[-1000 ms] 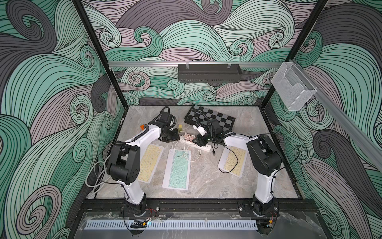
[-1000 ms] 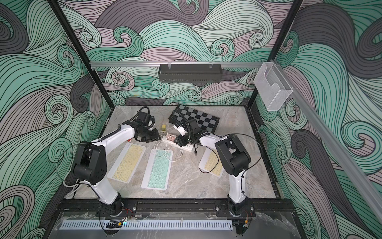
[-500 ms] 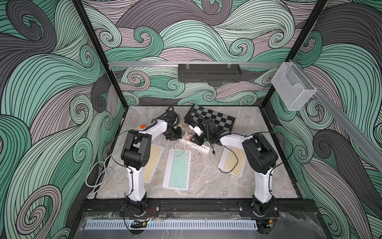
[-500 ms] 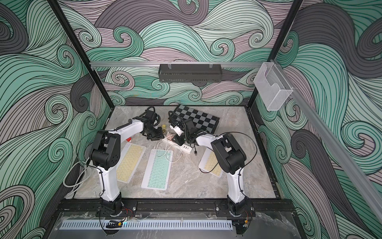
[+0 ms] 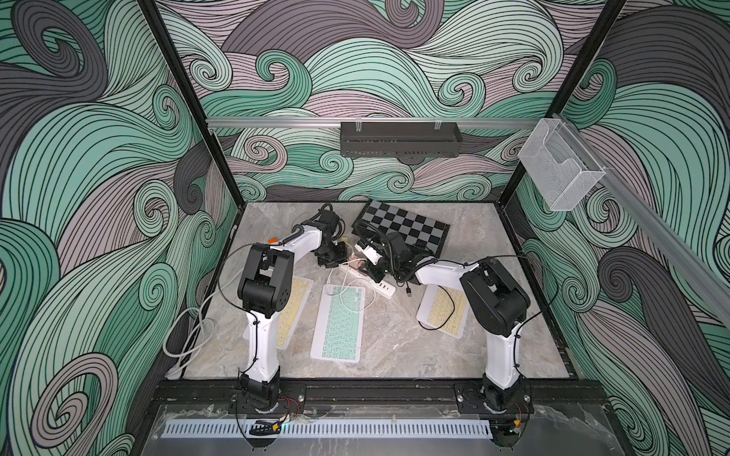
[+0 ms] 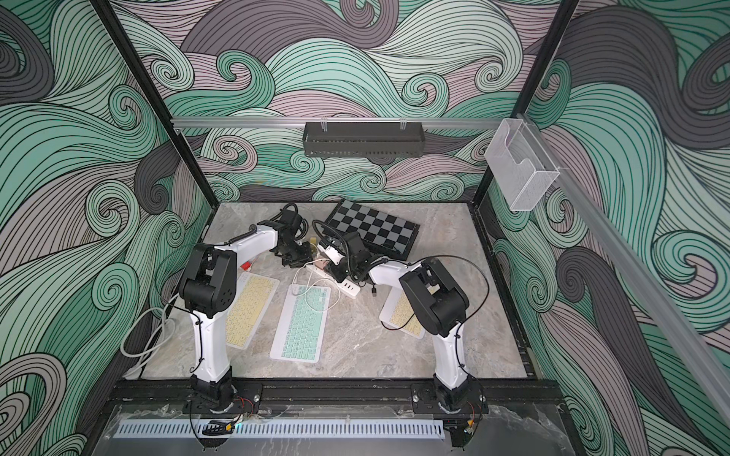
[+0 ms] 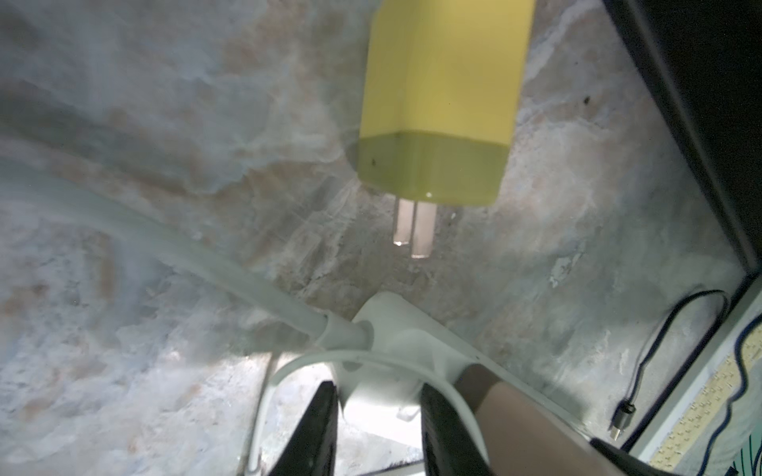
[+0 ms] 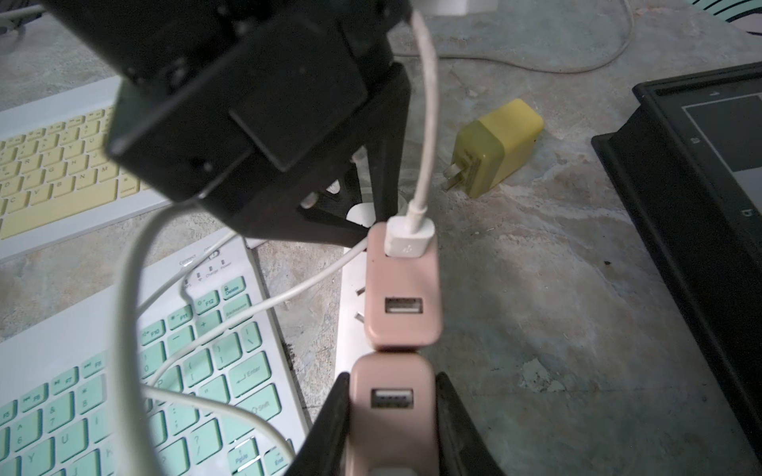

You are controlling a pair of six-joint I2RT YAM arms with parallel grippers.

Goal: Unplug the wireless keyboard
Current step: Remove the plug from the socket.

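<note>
The wireless keyboard (image 5: 339, 321) (image 6: 301, 321), white with mint keys, lies mid-table. Its white cable (image 8: 429, 123) runs to a USB plug (image 8: 408, 241) in a pink charger (image 8: 403, 303) on the white power strip (image 5: 377, 283) (image 6: 347, 285). A second pink charger (image 8: 391, 416) stands next to it with an empty port, and my right gripper (image 8: 391, 408) is shut on its sides. My left gripper (image 7: 377, 416) is closing on the end of the power strip (image 7: 383, 329), where its thick cord enters. In both top views the two grippers meet over the strip.
A yellow charger (image 7: 441, 103) (image 8: 497, 146) lies unplugged on the marble beside the strip. Yellow-keyed keyboards lie at the left (image 5: 291, 312) and right (image 5: 444, 312). A chessboard (image 5: 403, 229) sits behind, and a loose black cable (image 5: 409, 292) lies by the strip.
My left arm has swung in and brought its gripper rightward onto the strip's end. My right gripper has closed on the pink charger.
</note>
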